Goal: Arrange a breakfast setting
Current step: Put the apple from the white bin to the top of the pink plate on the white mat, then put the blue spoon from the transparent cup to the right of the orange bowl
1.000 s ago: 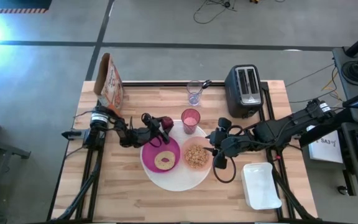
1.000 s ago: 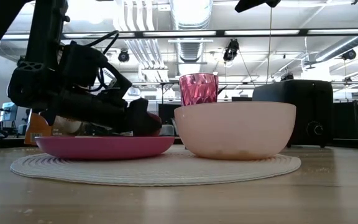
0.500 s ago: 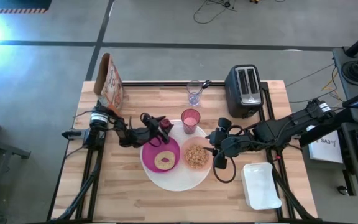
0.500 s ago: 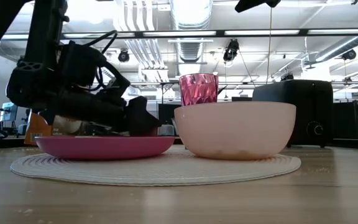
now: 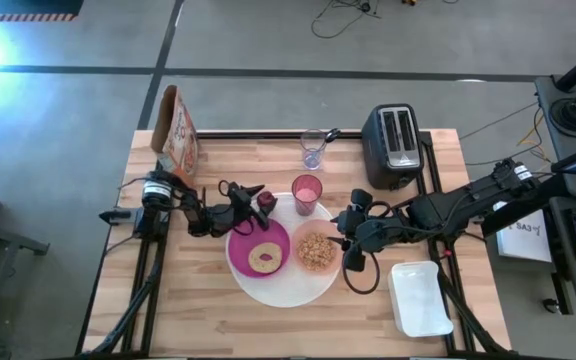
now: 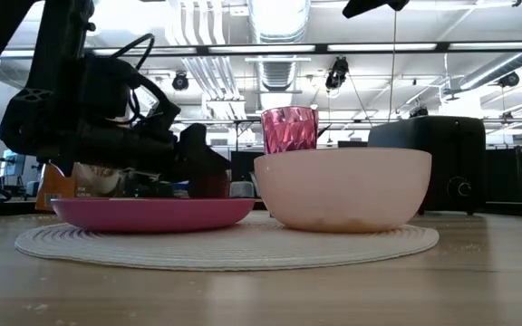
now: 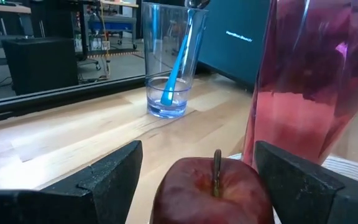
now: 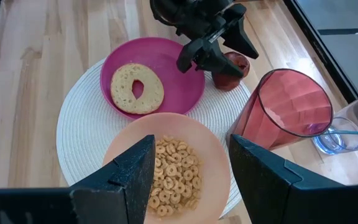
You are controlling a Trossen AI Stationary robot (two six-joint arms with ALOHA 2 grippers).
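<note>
- your left gripper [image 5: 251, 197] stands wide open with the dark-red fruit [image 7: 215, 190] sitting upright between its fingers [image 7: 107, 174], stem up and not pinched; it looks just set down.
- the fruit rests on the large white round plate [image 5: 286, 292], between the smaller magenta plate [image 5: 243, 255] and the pink tumbler [image 5: 307, 192], close to both.
- to finish this step well, back the left gripper out along its own line, level and slow, so neither finger clips the fruit and rolls it toward the tumbler.
- keep the fingers spread until they are clear of the fruit, and don't sweep sideways: the magenta plate's rim is right there.
- your right gripper [image 5: 344, 240] is open and empty beside the translucent peach bowl [image 8: 169, 165] of cereal; leave it parked.
- the bagel [image 8: 136, 88] lies on the magenta plate, and the teal-handled spoon [image 7: 178, 59] stands in the clear glass [image 7: 168, 56] behind the tumbler.
</note>
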